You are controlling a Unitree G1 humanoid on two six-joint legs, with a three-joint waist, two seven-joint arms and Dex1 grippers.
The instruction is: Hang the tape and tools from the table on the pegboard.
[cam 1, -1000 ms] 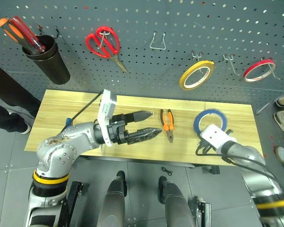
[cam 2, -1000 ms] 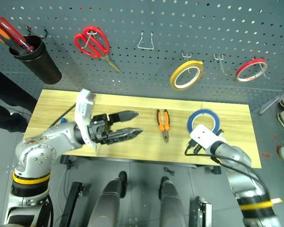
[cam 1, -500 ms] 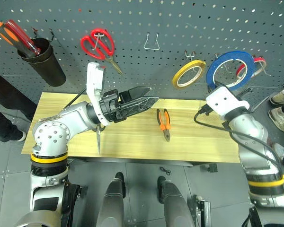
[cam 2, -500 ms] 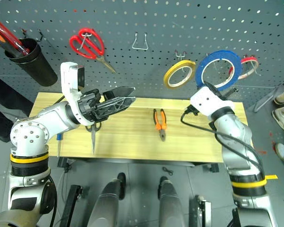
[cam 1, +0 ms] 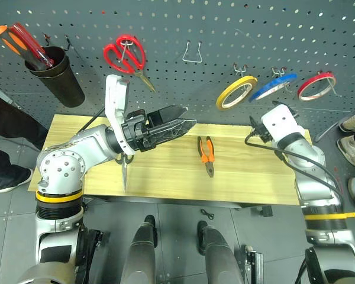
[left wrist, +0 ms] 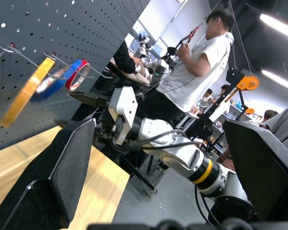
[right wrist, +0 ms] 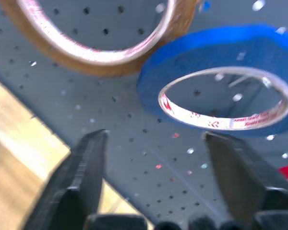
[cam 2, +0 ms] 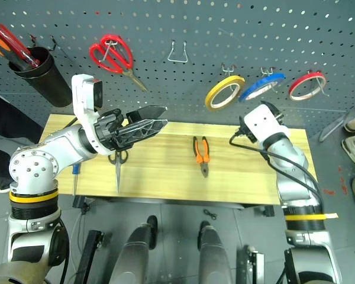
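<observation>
right wrist view: i see the blue tape (right wrist: 216, 91) hanging on its pegboard (cam 1: 177, 65) hook, my right fingers (right wrist: 91, 158) spread wide, empty, below it. left fingers (cam 1: 174, 121) open too. backing out carelessly could knock the tape off.

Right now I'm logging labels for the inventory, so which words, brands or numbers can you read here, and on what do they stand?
Blue tape and yellow tape, on their white inner cores: small red print, too blurred to read.
Red tape, pliers, red-handled scissors, black cup, pegboard: no text to be seen.
Nothing else carries legible lettering.
</observation>
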